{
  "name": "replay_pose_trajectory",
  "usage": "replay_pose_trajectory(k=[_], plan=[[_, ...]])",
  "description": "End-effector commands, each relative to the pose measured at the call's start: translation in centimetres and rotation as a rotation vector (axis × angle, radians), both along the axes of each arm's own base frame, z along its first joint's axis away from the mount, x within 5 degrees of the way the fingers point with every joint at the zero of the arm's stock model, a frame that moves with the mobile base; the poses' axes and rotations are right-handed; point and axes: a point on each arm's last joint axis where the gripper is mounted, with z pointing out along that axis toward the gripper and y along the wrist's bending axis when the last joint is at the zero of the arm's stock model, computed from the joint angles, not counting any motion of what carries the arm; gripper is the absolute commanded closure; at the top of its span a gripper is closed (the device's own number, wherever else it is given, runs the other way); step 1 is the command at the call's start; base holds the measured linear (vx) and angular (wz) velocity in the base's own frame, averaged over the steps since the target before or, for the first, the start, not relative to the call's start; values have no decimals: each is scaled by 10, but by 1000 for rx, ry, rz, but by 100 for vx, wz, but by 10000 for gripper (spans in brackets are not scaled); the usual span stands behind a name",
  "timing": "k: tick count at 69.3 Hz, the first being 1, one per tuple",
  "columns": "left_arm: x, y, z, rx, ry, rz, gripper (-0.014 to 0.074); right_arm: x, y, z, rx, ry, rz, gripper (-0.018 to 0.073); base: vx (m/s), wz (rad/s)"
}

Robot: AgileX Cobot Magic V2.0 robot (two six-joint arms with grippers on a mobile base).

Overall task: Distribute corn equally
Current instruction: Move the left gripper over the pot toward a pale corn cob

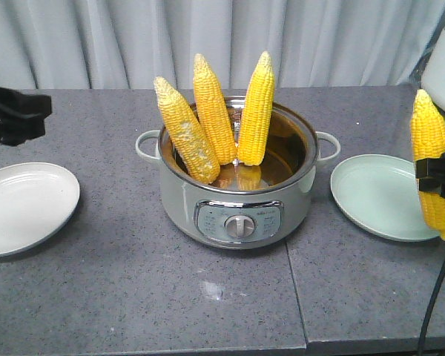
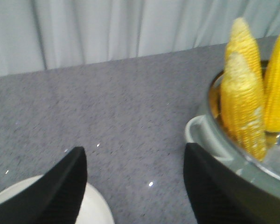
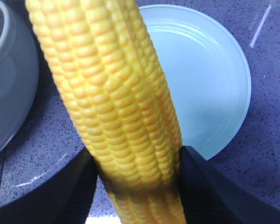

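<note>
Currently the right gripper (image 1: 439, 176) is clenched on one corn cob (image 1: 430, 133), upright, right of the pot (image 1: 237, 200) over the green plate (image 1: 371, 196), ready for set-down. Three cobs (image 1: 213, 111) lean inside the pot. The left gripper (image 2: 135, 177) hangs left of the pot, jaws spread, empty.

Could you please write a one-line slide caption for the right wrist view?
Right gripper clamps a corn cob, with the green plate behind it and the pot at left.
</note>
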Motion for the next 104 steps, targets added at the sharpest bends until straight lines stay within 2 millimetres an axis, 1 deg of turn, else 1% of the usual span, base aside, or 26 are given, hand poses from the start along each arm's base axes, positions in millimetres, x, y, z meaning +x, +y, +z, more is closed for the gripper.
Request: replay_pose_trajectory(k=[1,7,16,24,33,49,63,71,90,104], plan=[[9,-11,30,-42,-91,-42,153,0,-1,18,-8,-104,-18,375,0,0],[23,-22,36,-58,-74,-79,153,0,-1,18,-8,-104,-18,375,0,0],[46,-38,36,-69,-46,-121,153,0,-1,18,-8,-104,-18,375,0,0],[66,-53,30,-70,-22,-149,153,0,-1,18,-8,-104,-18,375,0,0],[85,-70,23,-72,-4,-181,153,0,-1,18,-8,-104,-18,375,0,0],[111,-98,7,-89,29,-223,153,0,-1,18,-7,-103,-18,375,0,0],[122,-116,-3,-107,32,-237,153,0,-1,18,-7,-101,-17,375,0,0],[125,-128,-13,-108,47,-250,153,0,-1,18,-7,-101,-17,375,0,0],[122,-157,-33,-72,75,-318,153,0,-1,18,-7,-101,-17,375,0,0],[120,-171,-41,-73,93,-344,157,0,-1,18,-7,-101,-17,375,0,0]])
